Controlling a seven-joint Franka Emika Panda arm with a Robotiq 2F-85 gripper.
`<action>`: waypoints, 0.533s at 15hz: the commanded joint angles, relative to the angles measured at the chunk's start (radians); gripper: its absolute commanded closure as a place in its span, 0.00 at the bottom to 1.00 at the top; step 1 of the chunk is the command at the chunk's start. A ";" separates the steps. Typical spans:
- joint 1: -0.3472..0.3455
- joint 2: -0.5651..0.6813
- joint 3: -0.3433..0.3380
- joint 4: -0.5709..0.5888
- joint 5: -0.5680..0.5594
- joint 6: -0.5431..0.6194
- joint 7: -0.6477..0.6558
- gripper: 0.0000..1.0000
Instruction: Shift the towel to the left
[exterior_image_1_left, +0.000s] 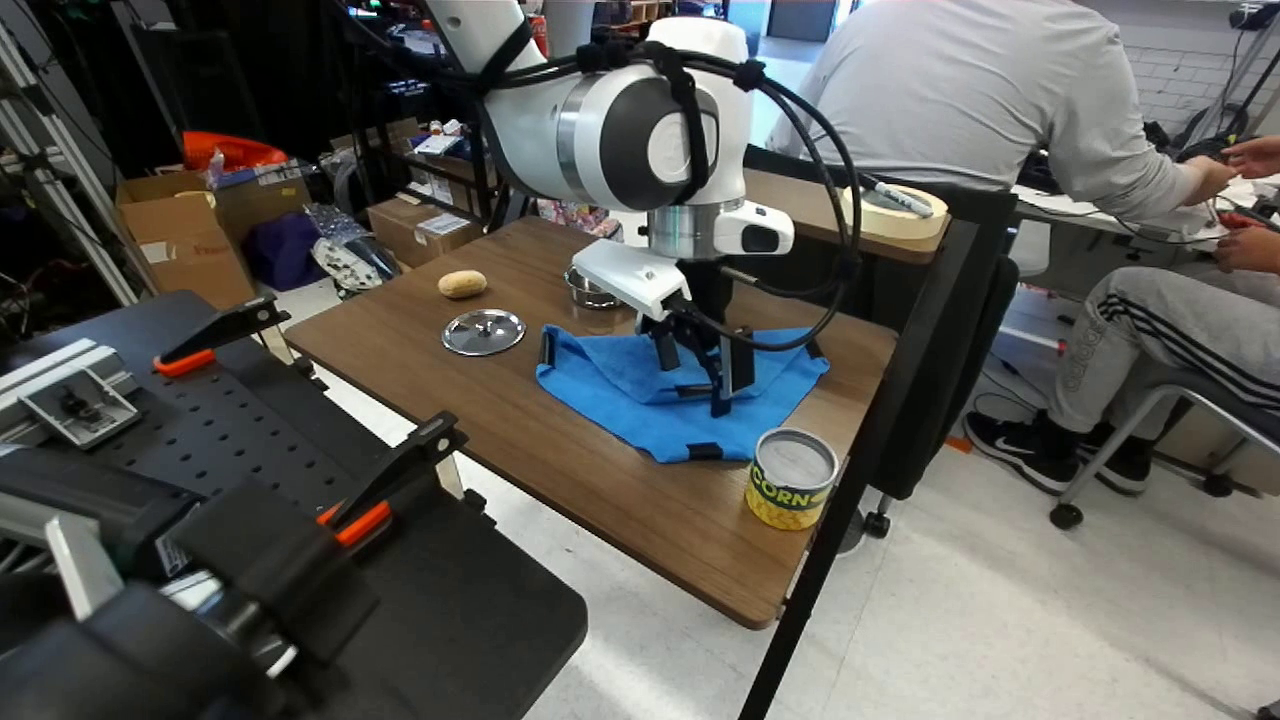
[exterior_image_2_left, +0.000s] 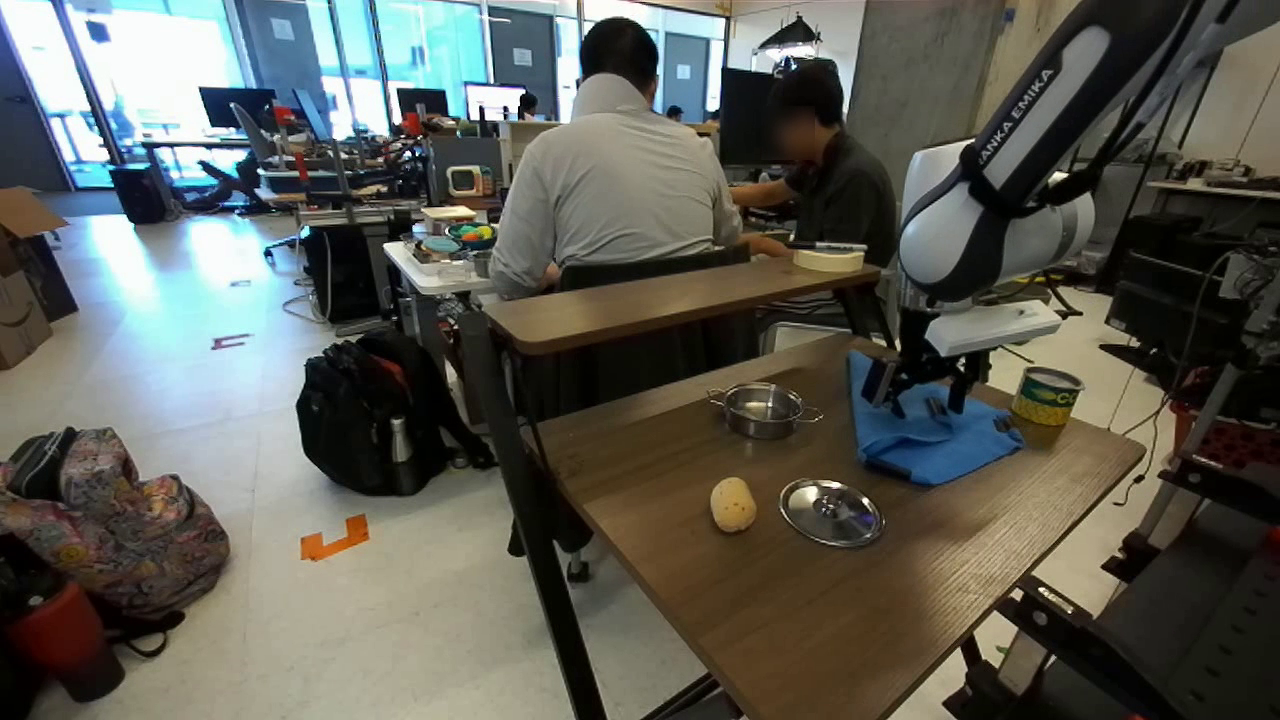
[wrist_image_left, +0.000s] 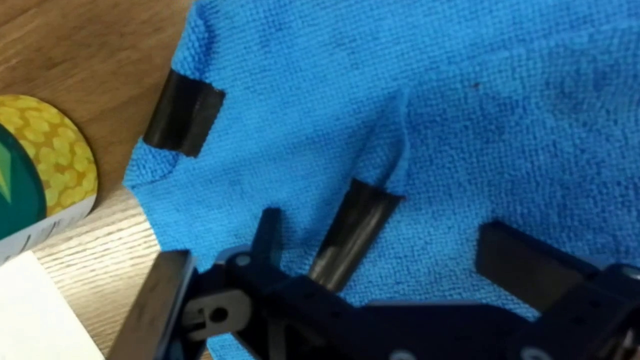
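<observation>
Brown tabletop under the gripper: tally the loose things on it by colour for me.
Blue: 1 (towel)
Silver: 2 (pot, lid)
Yellow and green: 1 (can)
Tan: 1 (oblong item, bread or potato, unclear)
Total: 5

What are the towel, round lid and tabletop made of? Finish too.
Towel: fabric, probably terry or microfiber, matte; nubby weave in the wrist view.
Round lid: likely polished metal, perhaps stainless steel; silvery, mirror-like reflections.
Tabletop: wood or wood-look laminate, low sheen; brown grain shows, can't tell which.
</observation>
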 joint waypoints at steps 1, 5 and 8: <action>0.012 0.047 0.014 0.064 0.019 0.015 -0.018 0.00; 0.032 0.066 0.033 0.099 0.019 0.011 -0.021 0.00; 0.060 0.092 0.035 0.129 0.010 0.000 -0.019 0.00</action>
